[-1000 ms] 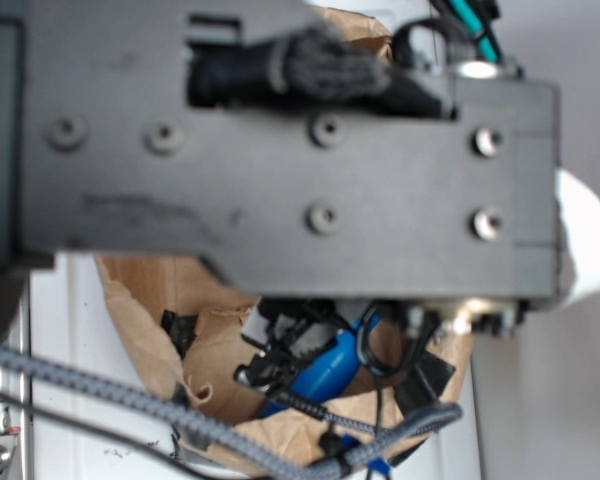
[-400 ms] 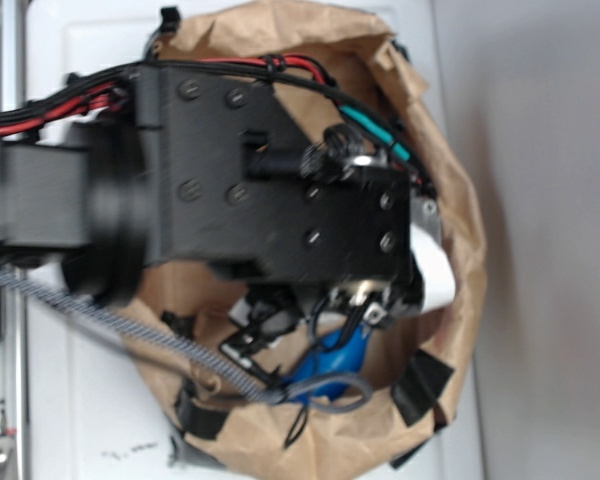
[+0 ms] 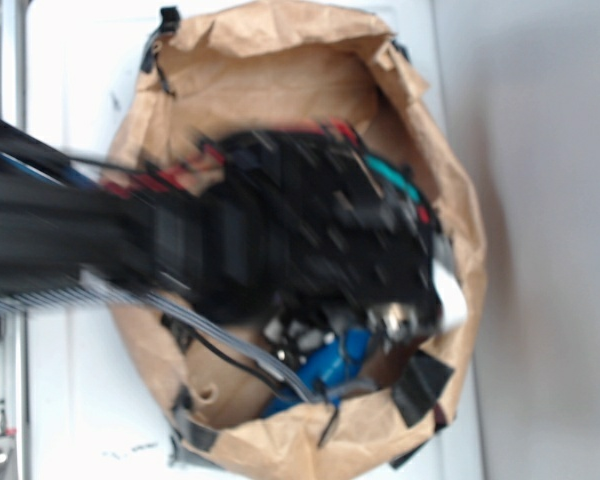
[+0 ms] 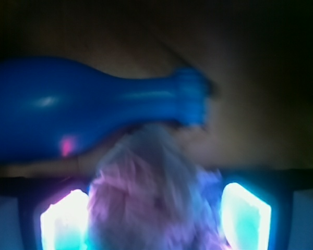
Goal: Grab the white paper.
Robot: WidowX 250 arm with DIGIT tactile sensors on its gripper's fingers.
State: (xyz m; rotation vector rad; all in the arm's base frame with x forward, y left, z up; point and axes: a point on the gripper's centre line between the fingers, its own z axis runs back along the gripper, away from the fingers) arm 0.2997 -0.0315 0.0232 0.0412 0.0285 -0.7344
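Blue bottle (image 4: 88, 114) lies across the upper left of the wrist view; below it, the white paper (image 4: 151, 198) (crumpled, blurred) sits between the spread fingers (image 4: 245, 219) of the released pincer (image 4: 154, 221), inside the brown bag (image 3: 450, 200).

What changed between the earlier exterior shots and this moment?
The arm dropped away from the camera and down into the brown paper bag. In the wrist view the gripper now straddles the white paper beside the blue bottle; whether it has closed is unclear. Bag and bottle stayed put.
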